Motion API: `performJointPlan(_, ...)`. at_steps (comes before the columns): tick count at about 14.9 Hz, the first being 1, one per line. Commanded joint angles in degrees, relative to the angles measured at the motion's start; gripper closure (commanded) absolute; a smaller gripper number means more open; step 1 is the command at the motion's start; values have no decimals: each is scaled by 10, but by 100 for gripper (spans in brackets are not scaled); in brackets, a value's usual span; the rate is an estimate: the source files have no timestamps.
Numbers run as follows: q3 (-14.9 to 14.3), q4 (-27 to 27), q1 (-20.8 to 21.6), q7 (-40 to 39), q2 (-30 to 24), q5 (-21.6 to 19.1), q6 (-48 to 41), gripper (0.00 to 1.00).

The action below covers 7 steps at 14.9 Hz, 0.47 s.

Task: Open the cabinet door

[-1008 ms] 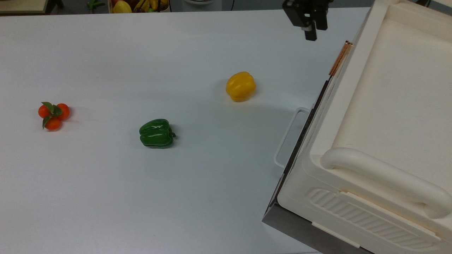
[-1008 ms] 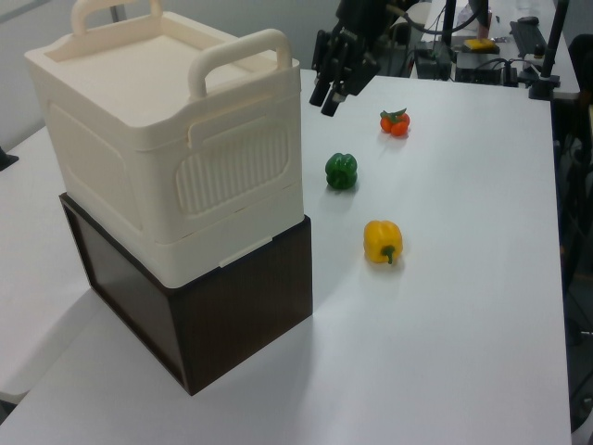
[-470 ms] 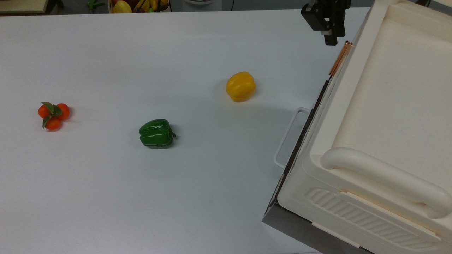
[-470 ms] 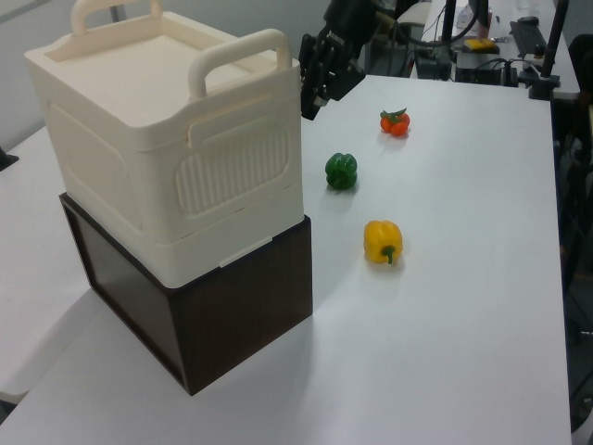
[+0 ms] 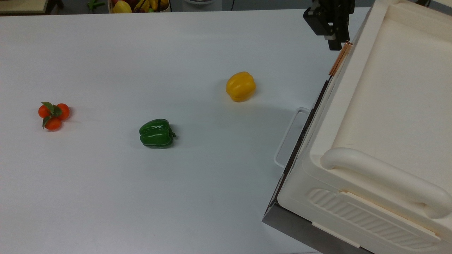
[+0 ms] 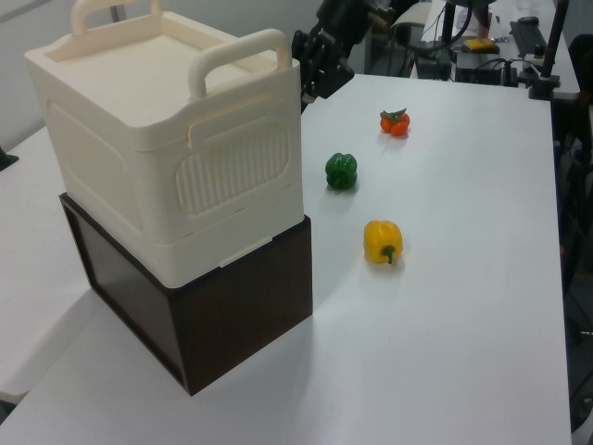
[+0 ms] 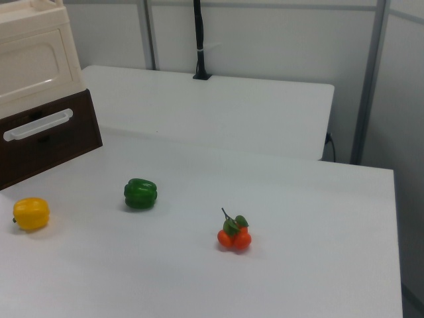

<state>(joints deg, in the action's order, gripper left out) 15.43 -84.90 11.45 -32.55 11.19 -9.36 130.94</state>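
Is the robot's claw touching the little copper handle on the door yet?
Cannot tell. In the top view the gripper tip meets the copper handle top end, but it could be hovering above it.

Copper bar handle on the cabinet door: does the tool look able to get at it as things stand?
Probably yes. In the top view the tool sits right at the copper bar handle, with nothing between them.

White bench point(image 5: 106, 197), cream cabinet point(image 6: 167, 139) on a dark brown base point(image 6: 232, 315), yellow pepper point(image 5: 240, 86), green pepper point(image 5: 156, 133), orange tomatoes point(image 5: 53, 114), copper handle point(image 5: 340, 59), black end effector point(image 5: 335, 44).
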Motion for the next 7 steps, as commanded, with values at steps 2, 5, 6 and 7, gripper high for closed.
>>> performJointPlan(2, 5, 4, 6, -8, 13, -7, 19, 73)
performJointPlan(5, 8, 0, 9, -9, 14, -7, 19, 91)
performJointPlan(6, 12, 0, 8, -9, 14, -7, 19, 97)
performJointPlan(7, 12, 0, 8, -9, 13, -7, 19, 100)
